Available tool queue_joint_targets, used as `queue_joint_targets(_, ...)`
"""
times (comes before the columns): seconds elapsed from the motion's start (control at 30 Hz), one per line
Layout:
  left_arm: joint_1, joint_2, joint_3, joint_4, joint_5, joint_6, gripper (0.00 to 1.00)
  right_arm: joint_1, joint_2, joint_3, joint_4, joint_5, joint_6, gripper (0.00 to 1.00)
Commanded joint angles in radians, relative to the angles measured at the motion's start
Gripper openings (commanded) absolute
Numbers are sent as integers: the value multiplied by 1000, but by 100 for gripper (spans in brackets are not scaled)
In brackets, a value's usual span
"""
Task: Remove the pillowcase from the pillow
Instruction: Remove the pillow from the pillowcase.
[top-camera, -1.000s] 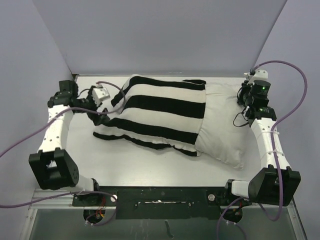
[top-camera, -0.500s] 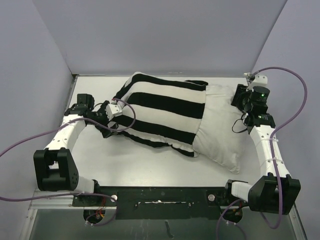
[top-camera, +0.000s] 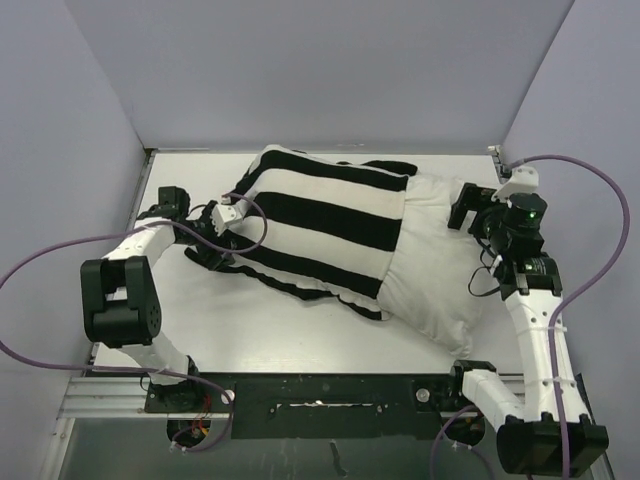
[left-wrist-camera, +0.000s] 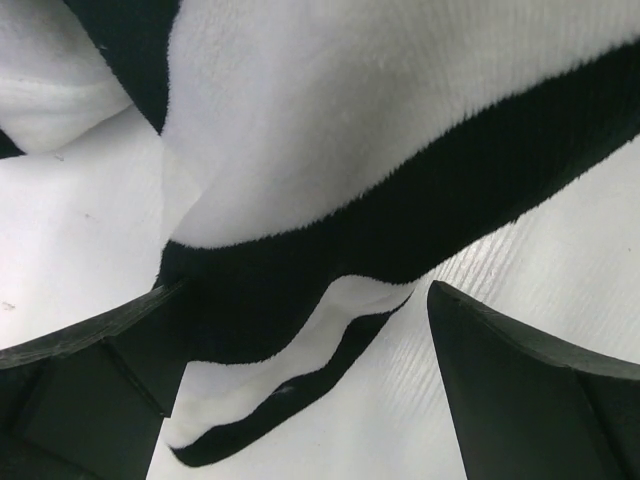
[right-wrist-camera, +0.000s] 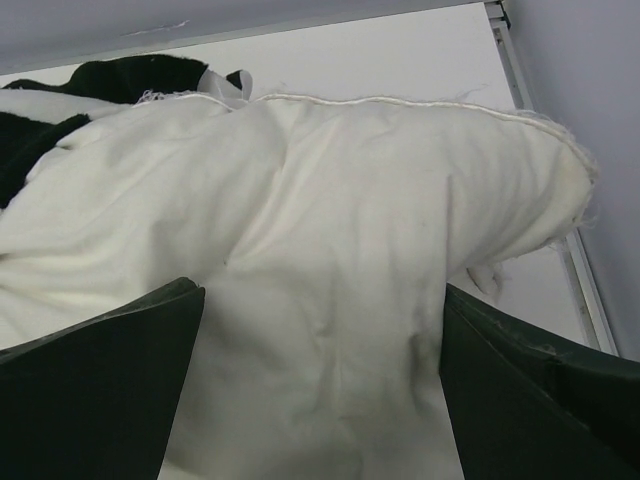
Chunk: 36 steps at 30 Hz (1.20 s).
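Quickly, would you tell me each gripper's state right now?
Left gripper: open around the pillowcase edge, not gripping.
Right gripper: open at the pillow, holding nothing.

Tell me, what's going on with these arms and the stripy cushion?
A black-and-white striped pillowcase is being pulled off a white pillow. The pillow's right end already pokes out bare. The left gripper stands open at the case's left edge, the right gripper open over the bare pillow end; neither grips anything.

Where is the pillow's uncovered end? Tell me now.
In the top view the bare white end of the pillow lies at the right of the table, sticking out of the striped pillowcase, just in front of the open right gripper.
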Motion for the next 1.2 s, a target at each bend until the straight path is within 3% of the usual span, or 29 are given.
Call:
queue_joint_targets(0.0,-12,55,55,70,54,-32,95,55,-123,12,-176,-10,26,98)
queue_joint_targets(0.07,-14,87,74,46,59,-37,80,64,-168,11,-238,14,32,98)
queue_joint_targets(0.17,-9,122,101,24,60,-69,48,64,-215,31,-306,67,12,98)
queue_joint_targets(0.2,-5,125,108,10,64,-73,34,64,-221,45,-320,82,-4,98)
queue_joint_targets(0.23,-1,126,115,-6,67,-75,11,64,-222,64,-337,95,-14,98)
queue_joint_targets(0.27,3,121,120,-13,62,-94,0,64,-221,85,-352,96,-23,98)
queue_joint_targets(0.5,64,54,132,-113,86,-78,0,64,-242,173,-427,85,-31,98)
queue_joint_targets(0.6,113,45,182,-185,137,-74,0,64,-253,189,-496,-11,9,98)
queue_joint_targets(0.8,167,61,292,-322,209,-52,0,64,-379,-57,-504,-226,125,98)
queue_joint_targets(0.97,151,51,285,-358,188,-25,0,63,-408,-168,-468,-262,141,98)
queue_joint_targets(1.17,150,13,265,-371,186,-25,0,107,-366,-303,-271,-347,186,98)
